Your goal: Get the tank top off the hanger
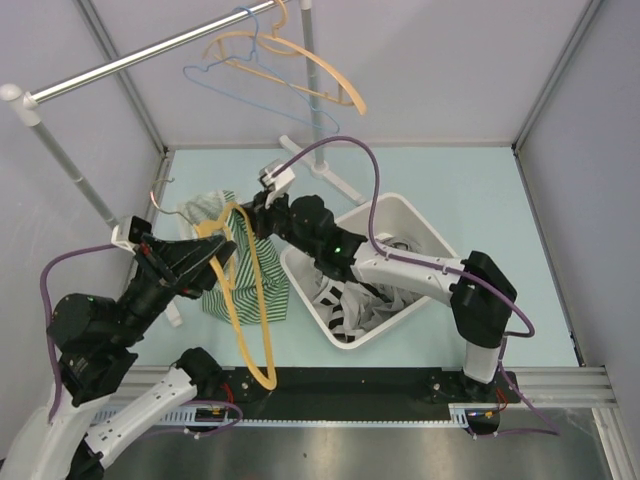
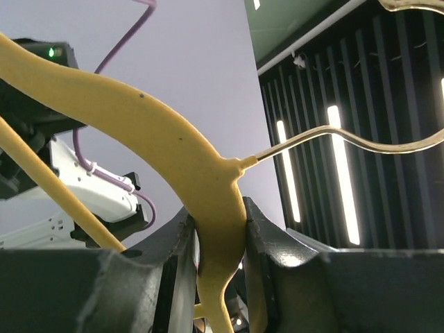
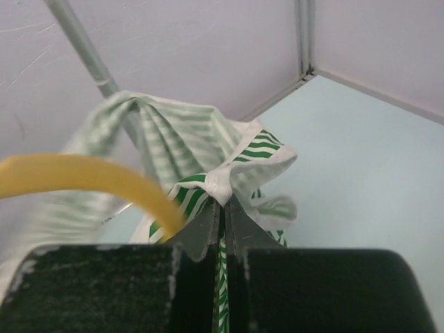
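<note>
Left gripper (image 2: 220, 232) clamped on neck of yellow hanger (image 2: 139, 114), hanger tilted above table. Right gripper (image 3: 223, 211) pressed together, pinching hem of green-striped tank top (image 3: 173, 135). Garment bunched against hanger between arms, beside white basket (image 1: 420, 212).

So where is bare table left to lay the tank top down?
Bare table lies between the white basket and the right wall, and along the far wall beyond the rack foot. Crowded on the left: tank top, yellow hanger, left pincer and right pincer meet there.
</note>
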`<state>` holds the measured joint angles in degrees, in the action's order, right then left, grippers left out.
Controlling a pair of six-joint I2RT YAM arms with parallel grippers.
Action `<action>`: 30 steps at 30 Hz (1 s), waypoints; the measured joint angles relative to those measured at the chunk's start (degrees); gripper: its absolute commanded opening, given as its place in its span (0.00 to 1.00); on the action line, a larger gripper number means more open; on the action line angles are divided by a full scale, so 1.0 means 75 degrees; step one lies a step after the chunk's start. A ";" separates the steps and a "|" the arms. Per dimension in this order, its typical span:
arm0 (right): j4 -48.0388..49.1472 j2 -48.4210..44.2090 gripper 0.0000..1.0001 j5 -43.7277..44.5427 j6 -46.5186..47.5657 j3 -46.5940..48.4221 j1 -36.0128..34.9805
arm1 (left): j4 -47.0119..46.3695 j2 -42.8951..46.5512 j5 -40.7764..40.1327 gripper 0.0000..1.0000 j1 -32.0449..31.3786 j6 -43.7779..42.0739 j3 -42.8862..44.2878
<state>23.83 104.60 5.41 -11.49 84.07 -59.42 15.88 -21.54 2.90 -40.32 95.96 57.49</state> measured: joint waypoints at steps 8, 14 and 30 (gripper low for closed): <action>-0.0175 0.0000 0.00 0.0484 0.0341 0.0012 -0.0507 | -0.0525 -0.1192 0.0851 0.00 0.0000 -0.0688 0.1081; -0.0434 -0.0079 0.00 0.0589 0.0379 0.0032 0.0038 | 0.0391 -0.1137 0.0551 0.00 0.0000 -0.2664 0.2422; -0.1431 -0.3159 0.00 0.0583 0.1804 0.2428 -0.0265 | 0.2970 0.0128 -0.2454 0.00 0.0000 -0.6237 0.3383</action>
<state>13.10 80.90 9.78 2.04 102.28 -61.41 38.15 -20.58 -15.51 -40.32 49.19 82.87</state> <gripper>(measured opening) 0.020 0.309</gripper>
